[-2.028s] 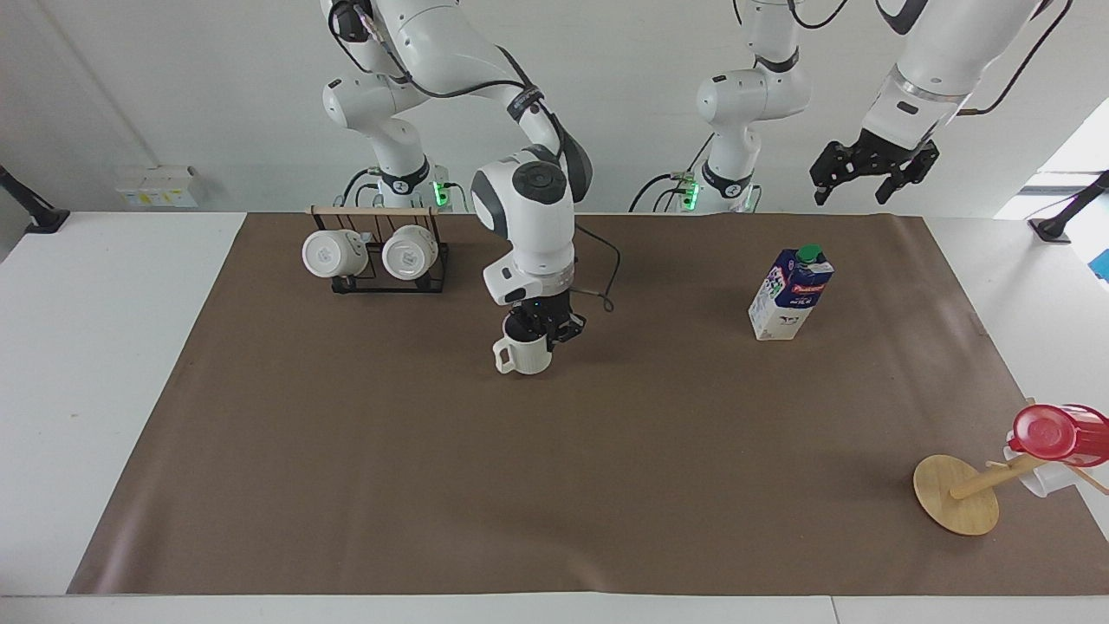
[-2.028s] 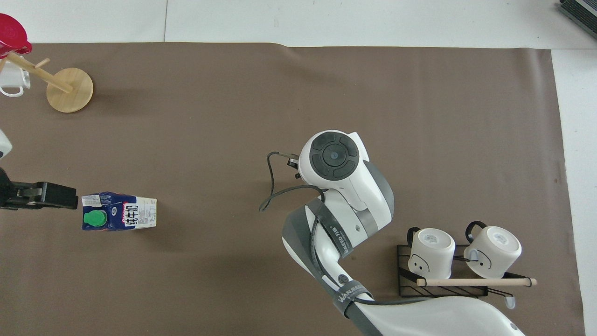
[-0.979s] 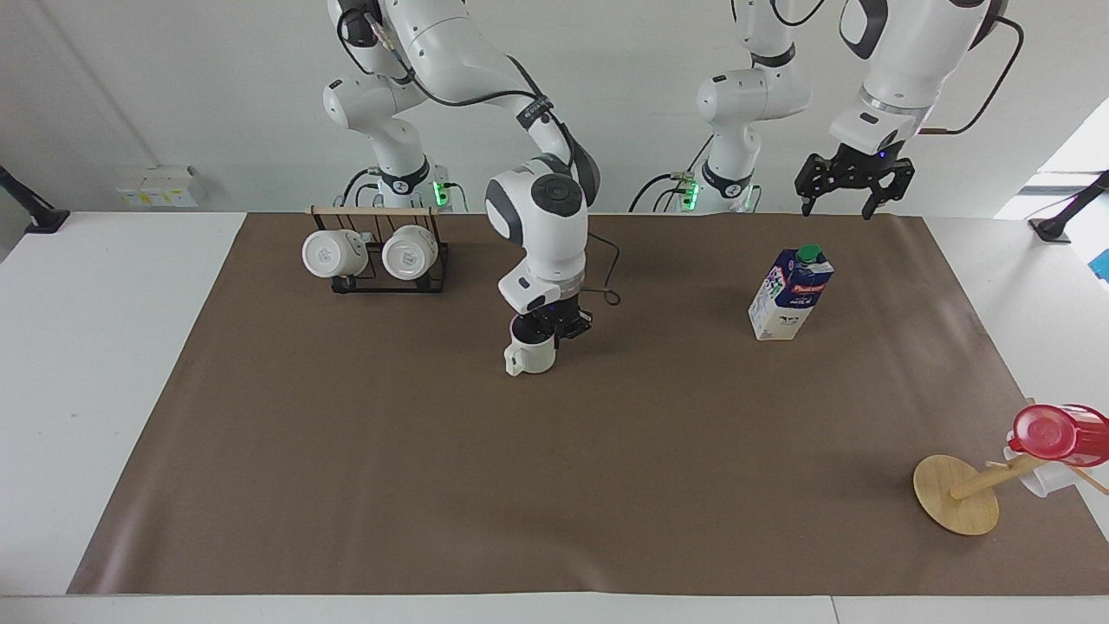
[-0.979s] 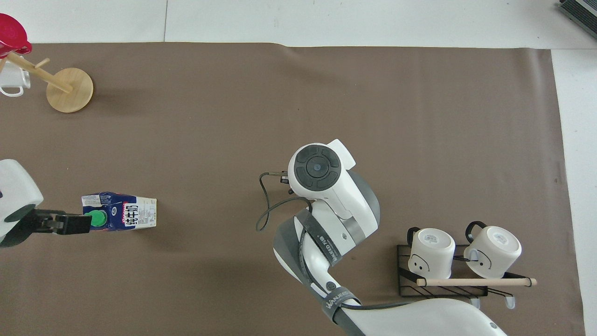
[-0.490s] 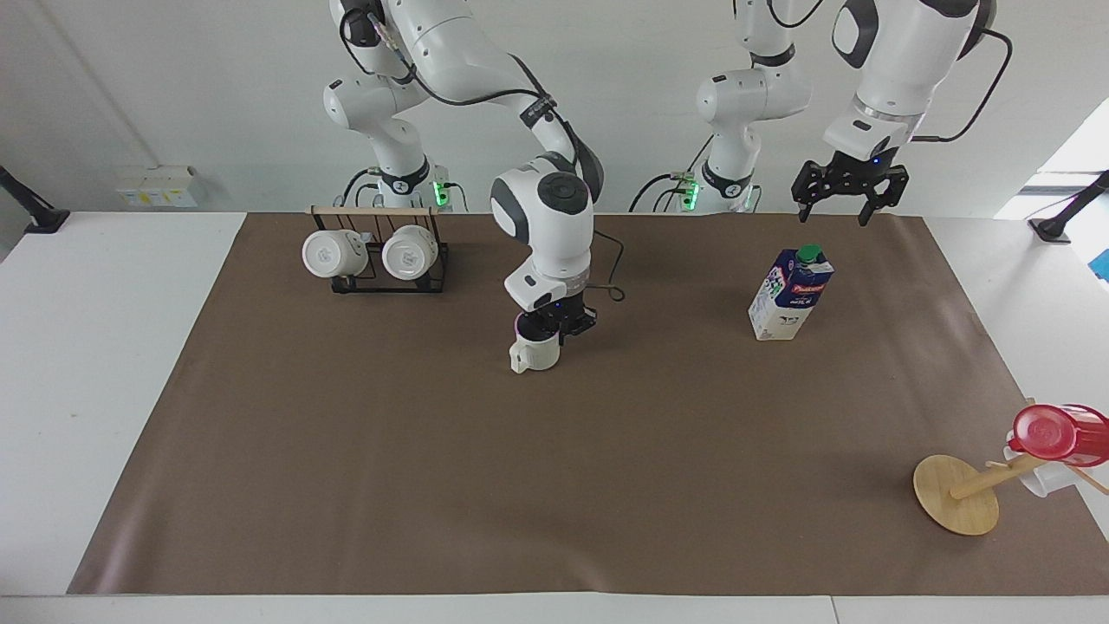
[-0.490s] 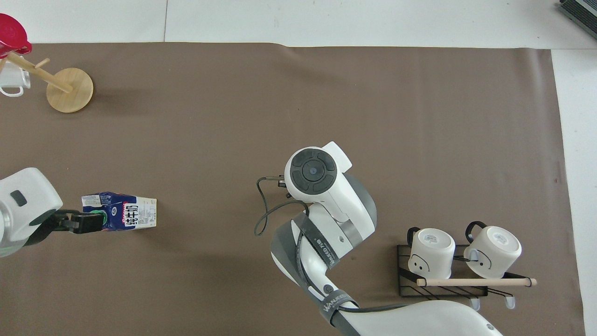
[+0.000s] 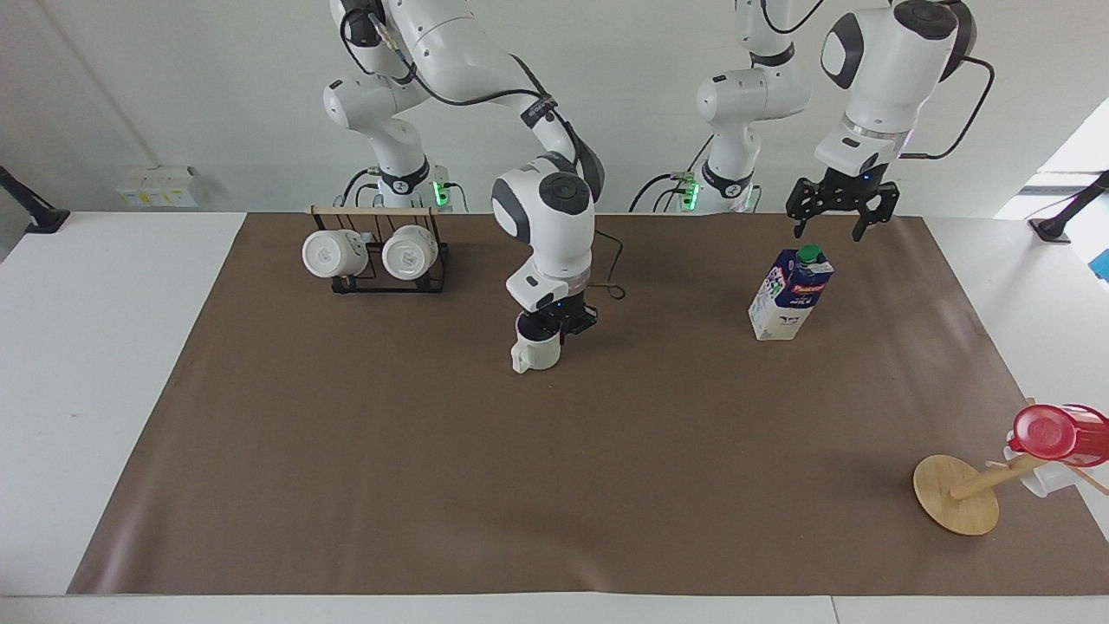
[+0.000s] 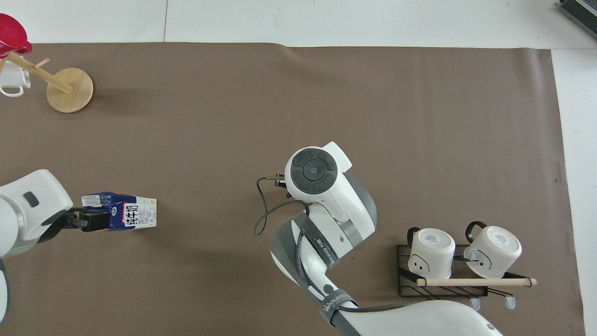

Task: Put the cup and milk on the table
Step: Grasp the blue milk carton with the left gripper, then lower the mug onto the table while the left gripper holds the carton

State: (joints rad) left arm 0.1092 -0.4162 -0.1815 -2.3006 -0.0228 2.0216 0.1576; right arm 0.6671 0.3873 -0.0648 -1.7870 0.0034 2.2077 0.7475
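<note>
The cream-white cup (image 7: 535, 353) is at the middle of the brown mat (image 7: 554, 485), handle toward the right arm's end. My right gripper (image 7: 554, 326) points down and is opening at the cup's rim; whether the cup's base touches the mat I cannot tell. In the overhead view the right arm's wrist (image 8: 313, 171) hides the cup. The milk (image 7: 790, 295) stands upright on the mat toward the left arm's end. My left gripper (image 7: 829, 229) is open and hangs just above the carton's green cap, not touching. In the overhead view the left gripper (image 8: 88, 219) covers the cap of the milk (image 8: 128, 215).
A black wire rack (image 7: 381, 258) with two white mugs lies near the right arm's base and also shows in the overhead view (image 8: 447, 268). An upright wooden mug tree (image 7: 957, 496) with a red cup (image 7: 1053, 433) stands at the left arm's end, farther from the robots.
My left gripper has come down and across until it hangs over the milk's cap. My right gripper has shifted the cup a little toward the left arm's end.
</note>
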